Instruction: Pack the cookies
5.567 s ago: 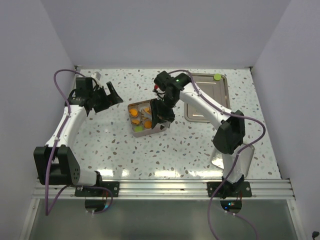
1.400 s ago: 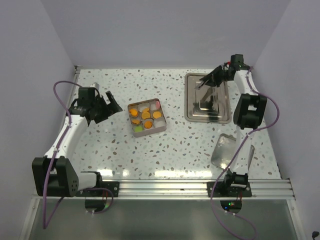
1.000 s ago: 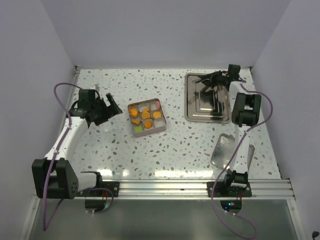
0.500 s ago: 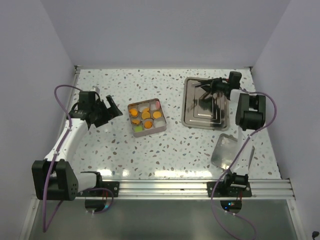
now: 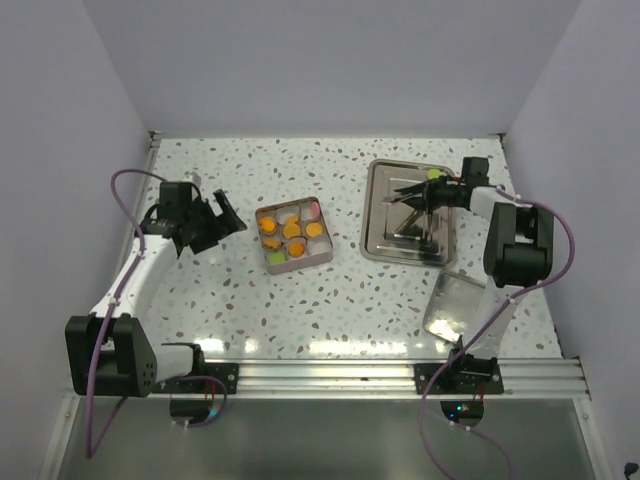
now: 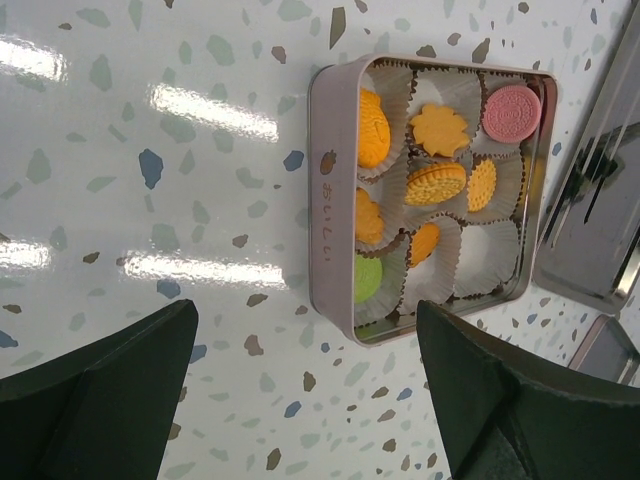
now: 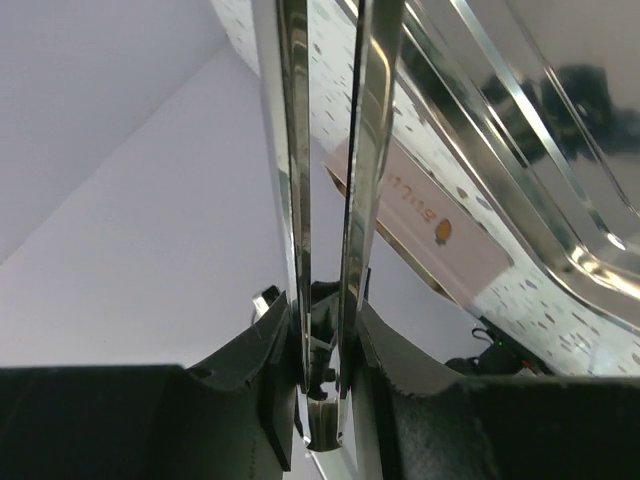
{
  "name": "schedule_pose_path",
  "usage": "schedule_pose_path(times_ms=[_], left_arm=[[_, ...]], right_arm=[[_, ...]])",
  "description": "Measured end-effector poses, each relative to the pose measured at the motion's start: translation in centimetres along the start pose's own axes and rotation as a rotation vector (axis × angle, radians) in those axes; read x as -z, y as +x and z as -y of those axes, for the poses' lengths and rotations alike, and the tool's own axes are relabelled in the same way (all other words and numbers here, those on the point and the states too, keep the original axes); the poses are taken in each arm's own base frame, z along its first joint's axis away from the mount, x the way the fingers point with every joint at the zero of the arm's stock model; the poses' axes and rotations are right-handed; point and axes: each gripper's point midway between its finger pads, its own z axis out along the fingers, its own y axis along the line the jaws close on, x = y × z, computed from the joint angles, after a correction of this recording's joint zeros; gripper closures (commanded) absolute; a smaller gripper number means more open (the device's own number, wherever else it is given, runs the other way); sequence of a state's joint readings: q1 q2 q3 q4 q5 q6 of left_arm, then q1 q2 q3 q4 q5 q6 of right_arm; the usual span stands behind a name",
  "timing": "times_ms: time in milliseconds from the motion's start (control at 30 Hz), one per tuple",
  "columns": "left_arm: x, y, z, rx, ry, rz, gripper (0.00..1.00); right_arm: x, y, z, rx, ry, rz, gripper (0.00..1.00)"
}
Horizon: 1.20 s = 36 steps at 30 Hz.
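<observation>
On the speckled worktop, the left end effector hangs with its fingers spread wide apart, holding nothing, just left of the pink square tin. The cookies sit inside that tin in white paper cups: mostly orange, one pink, one green. Further right lies the steel tray. Over it, the right end effector is clamped on metal tongs; a green cookie shows beside them.

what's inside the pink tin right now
The pink tin holds white paper cups with cookies in most: several orange, one pink, one green. One cup looks empty. Anything beneath the cups is hidden.
</observation>
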State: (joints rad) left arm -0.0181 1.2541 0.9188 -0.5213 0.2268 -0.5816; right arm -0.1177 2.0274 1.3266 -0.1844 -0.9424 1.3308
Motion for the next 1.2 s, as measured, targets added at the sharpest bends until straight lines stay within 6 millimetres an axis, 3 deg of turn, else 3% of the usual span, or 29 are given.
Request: schedule_pose_path(times_ms=[133, 233, 467, 533, 667, 900, 1000, 1133, 1200], left_arm=[[-0.3, 0.1, 0.0, 0.001, 0.002, -0.009, 0.04], [-0.5, 0.2, -0.1, 0.001, 0.001, -0.017, 0.04], [-0.5, 0.2, -0.1, -0.019, 0.003, -0.020, 0.04], [-0.5, 0.1, 0.0, -0.023, 0.005, -0.017, 0.04], [-0.4, 0.1, 0.0, -0.023, 0.005, -0.016, 0.04], [-0.5, 0.1, 0.0, -0.022, 0.008, -0.021, 0.04], [-0.7, 0.2, 0.0, -0.021, 0.008, -0.029, 0.04], [-0.8, 0.0, 0.1, -0.021, 0.010, -0.030, 0.04], [-0.8, 0.1, 0.1, -0.021, 0.011, -0.030, 0.04]], right_arm=[[0.6, 2.2, 2.8, -0.035, 0.047, -0.023, 1.00], [0.4, 2.9, 3.7, -0.050, 0.066, -0.044, 1.00], [0.1, 2.8, 0.4, 0.030, 0.019, -0.046, 1.00], [0.1, 3.3, 0.4, 0.032, 0.011, -0.049, 1.00], [0.0, 6.2, 4.1, -0.036, 0.067, -0.079, 1.00], [-0.3, 16.5, 9.6, -0.060, 0.162, -0.217, 1.00], [0.9, 18.4, 11.3, -0.083, 0.168, -0.233, 1.00], [2.1, 19.7, 14.0, -0.134, 0.151, -0.238, 1.00], [2.1, 20.1, 14.3, -0.140, 0.114, -0.246, 1.00]])
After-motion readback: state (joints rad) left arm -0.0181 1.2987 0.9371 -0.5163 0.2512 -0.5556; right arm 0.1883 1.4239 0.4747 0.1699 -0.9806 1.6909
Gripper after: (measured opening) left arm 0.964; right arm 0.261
